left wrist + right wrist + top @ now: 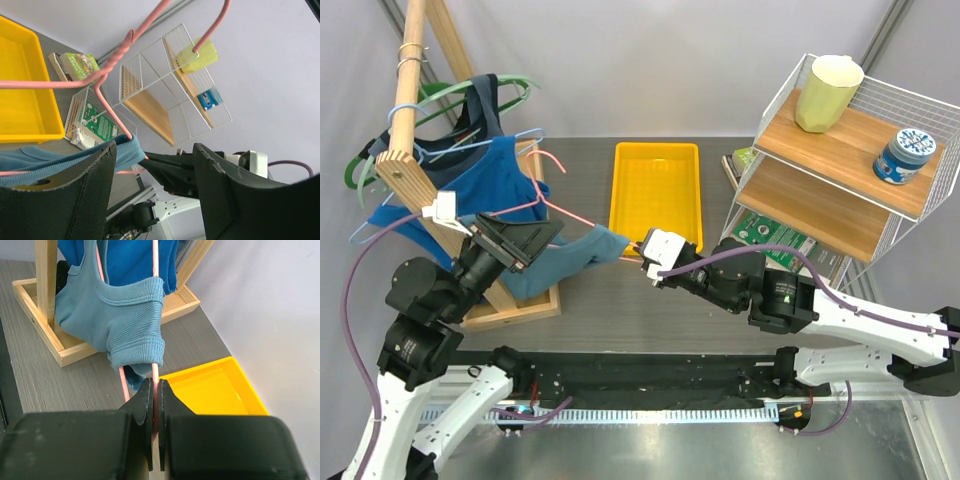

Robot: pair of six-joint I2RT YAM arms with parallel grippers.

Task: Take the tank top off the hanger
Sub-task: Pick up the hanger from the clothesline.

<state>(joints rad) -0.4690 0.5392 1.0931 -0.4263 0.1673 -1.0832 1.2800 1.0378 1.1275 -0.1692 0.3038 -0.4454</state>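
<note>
A light-blue tank top (575,255) hangs on a pink wire hanger (570,213) that slants from the wooden rack toward the yellow tray. My right gripper (642,247) is shut on the hanger's low end; in the right wrist view the pink wire (155,315) runs straight into the closed jaws (156,385), with the tank top (125,325) bunched just beyond them. My left gripper (548,238) sits at the upper part of the garment. Its jaws (155,147) stand apart, the tank top's ribbed edge (60,155) lies by one finger, and nothing is clamped.
The wooden rack (410,120) at left carries more hangers and a darker blue garment (480,180). A yellow tray (655,165) lies at mid-table. At right stands a wire shelf (840,170) with a yellow cup (828,92) and a blue tin (903,155).
</note>
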